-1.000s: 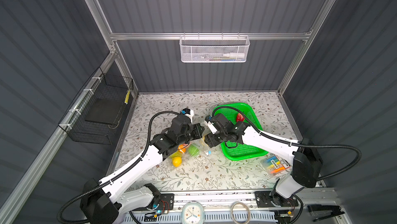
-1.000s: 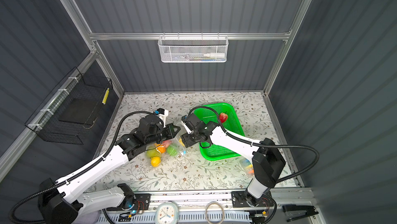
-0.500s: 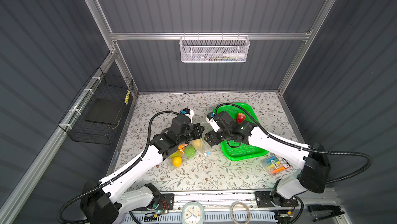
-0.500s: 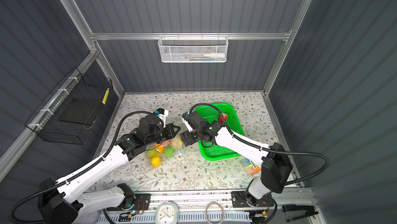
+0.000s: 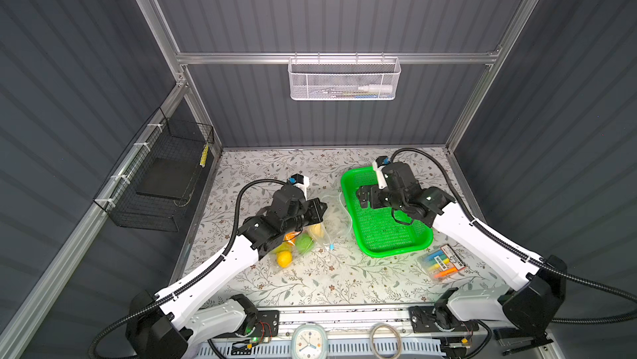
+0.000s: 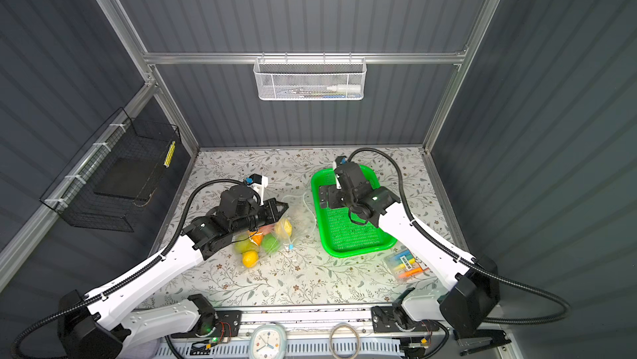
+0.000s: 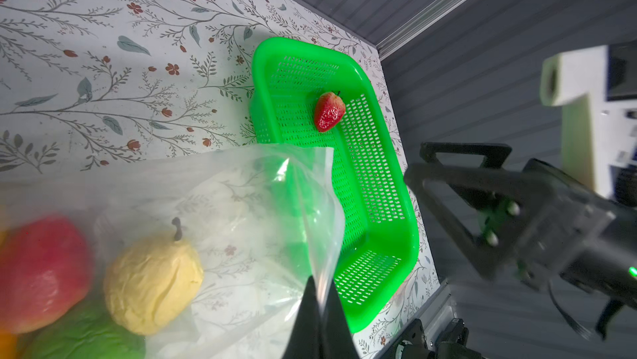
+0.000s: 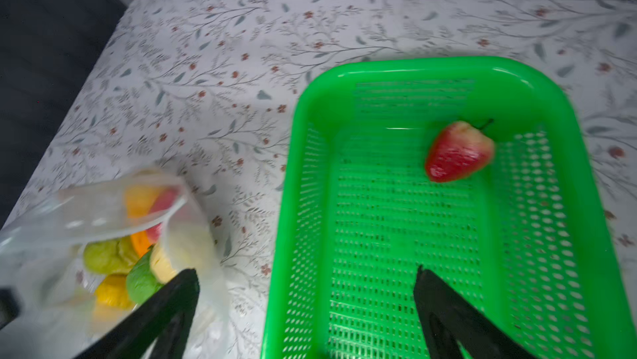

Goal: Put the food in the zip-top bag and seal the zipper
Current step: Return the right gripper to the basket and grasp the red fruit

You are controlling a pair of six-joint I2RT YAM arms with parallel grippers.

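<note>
Zip-top bag, left of centre in both top views, is pinched by the left gripper; the right gripper, spread wide, may knock away the strawberry in the basket if misaligned.

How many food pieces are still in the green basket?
1. The strawberry lies on the floor of the green basket, near one short end wall. Nothing else shows inside; small patches are hidden.

Bare floral worktop spans the lower middle in both top views. The clear crinkly plastic bag lies just beside the left rim of the green perforated plastic basket, where a red toy strawberry occupies one corner.
</note>
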